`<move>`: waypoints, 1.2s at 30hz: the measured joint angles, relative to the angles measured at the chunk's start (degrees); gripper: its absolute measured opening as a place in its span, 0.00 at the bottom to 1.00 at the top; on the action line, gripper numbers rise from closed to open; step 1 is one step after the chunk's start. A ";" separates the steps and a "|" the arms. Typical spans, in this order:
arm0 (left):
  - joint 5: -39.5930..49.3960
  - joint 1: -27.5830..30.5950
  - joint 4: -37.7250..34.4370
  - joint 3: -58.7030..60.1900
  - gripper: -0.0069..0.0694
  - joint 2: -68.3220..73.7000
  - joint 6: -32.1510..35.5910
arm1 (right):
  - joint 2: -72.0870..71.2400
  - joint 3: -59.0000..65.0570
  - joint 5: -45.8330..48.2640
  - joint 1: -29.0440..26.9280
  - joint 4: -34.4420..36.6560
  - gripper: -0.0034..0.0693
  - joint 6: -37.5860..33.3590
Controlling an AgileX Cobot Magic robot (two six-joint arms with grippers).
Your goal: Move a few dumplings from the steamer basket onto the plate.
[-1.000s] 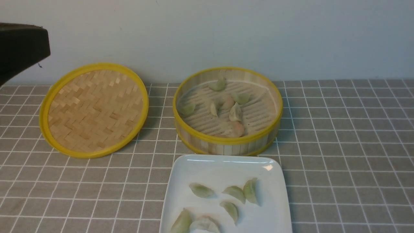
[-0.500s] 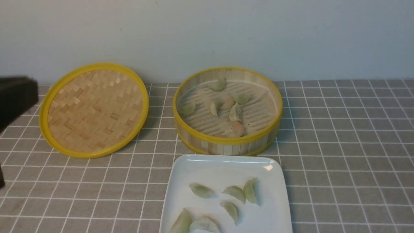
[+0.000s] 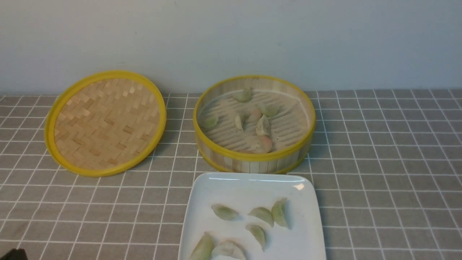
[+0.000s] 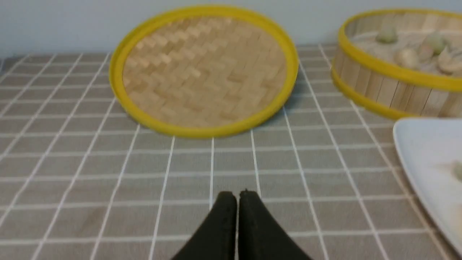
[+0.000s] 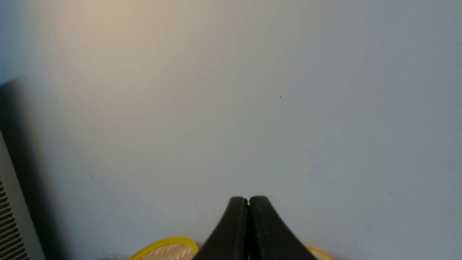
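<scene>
The steamer basket point(image 3: 254, 161) stands at the back middle of the table with several dumplings point(image 3: 263, 127) on its slatted floor. The white plate point(image 3: 249, 187) lies in front of it and holds several pale green dumplings point(image 3: 262, 215). My left gripper point(image 4: 237, 196) is shut and empty, low over the tablecloth in front of the lid, left of the plate point(image 4: 422, 151) and the basket point(image 4: 389, 86). My right gripper point(image 5: 248, 200) is shut and empty, raised and facing the wall. Neither gripper's jaws show in the front view.
The flat woven bamboo lid point(image 3: 104, 122) leans against the wall at the back left; it fills the left wrist view point(image 4: 204, 70). A grey tablecloth with white grid lines point(image 3: 389, 162) covers the table. A pale wall point(image 3: 231, 36) runs behind.
The dark left arm at the front view's left edge has dropped down and out of that view; only a dark corner stays at the bottom left. Dumplings, basket and plate have not moved.
</scene>
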 joint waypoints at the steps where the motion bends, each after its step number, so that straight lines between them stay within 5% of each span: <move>1: 0.05 0.00 0.00 0.20 0.08 -0.06 0.07 | 0.00 0.00 0.00 0.00 0.00 0.03 0.00; 36: -0.11 0.18 -1.19 0.99 0.08 -0.09 0.38 | 0.00 0.00 0.09 0.00 -2.00 0.03 -0.04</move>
